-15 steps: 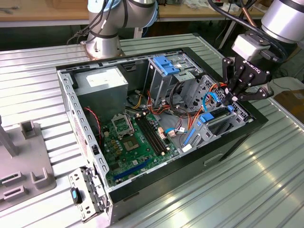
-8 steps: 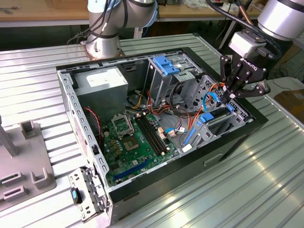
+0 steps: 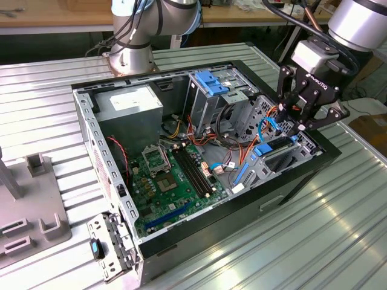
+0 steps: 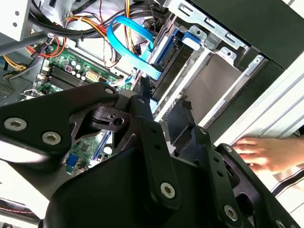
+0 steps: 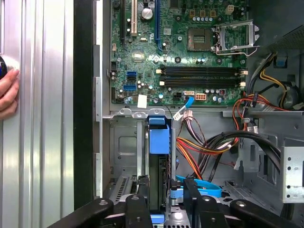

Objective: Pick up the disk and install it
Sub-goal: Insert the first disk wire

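The disk [image 3: 275,151] stands on edge in the drive bay at the case's front corner, on the exterior view's right, its blue frame [image 3: 262,149] showing on top. In the first wrist view the disk [image 5: 158,166] sits in the slot with its blue frame end toward the motherboard. My gripper [image 3: 294,124] hangs just above it, open. Its black fingers [image 5: 141,190] straddle the disk's near end with a gap on one side. In the second wrist view the gripper [image 4: 164,99] points down at the disk [image 4: 172,64].
The open computer case [image 3: 302,181] lies on a ribbed metal table. Inside are the motherboard [image 3: 175,175], a grey box with a white sticker [image 3: 130,103], a cage with blue tabs [image 3: 214,84] and loose cables [image 3: 269,124]. A person's hand [image 4: 261,154] rests on the table beside the case.
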Action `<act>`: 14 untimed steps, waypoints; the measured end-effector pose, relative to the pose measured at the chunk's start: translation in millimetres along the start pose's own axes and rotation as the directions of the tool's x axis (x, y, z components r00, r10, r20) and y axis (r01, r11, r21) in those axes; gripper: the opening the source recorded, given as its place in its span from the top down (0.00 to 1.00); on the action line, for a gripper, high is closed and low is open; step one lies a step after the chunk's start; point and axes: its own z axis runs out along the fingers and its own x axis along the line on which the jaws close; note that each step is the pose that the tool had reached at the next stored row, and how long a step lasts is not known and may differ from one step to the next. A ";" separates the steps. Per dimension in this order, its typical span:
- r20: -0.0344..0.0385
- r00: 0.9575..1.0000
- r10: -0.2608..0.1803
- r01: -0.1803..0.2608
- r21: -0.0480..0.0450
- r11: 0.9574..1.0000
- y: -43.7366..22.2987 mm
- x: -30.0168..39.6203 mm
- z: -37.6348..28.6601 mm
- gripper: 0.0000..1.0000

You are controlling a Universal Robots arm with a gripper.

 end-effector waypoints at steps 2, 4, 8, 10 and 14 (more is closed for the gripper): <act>0.001 1.000 0.000 0.000 0.000 1.000 -0.9 -0.7 9.2 0.58; 0.001 1.000 0.000 0.000 0.000 1.000 -1.3 -1.1 12.5 0.58; 0.001 1.000 0.000 0.000 0.000 1.000 -3.4 -1.6 15.6 0.58; 0.001 1.000 0.000 0.000 0.000 1.000 -4.7 -2.2 16.8 0.58; 0.001 1.000 0.000 0.000 0.000 1.000 -6.2 -3.3 27.8 0.58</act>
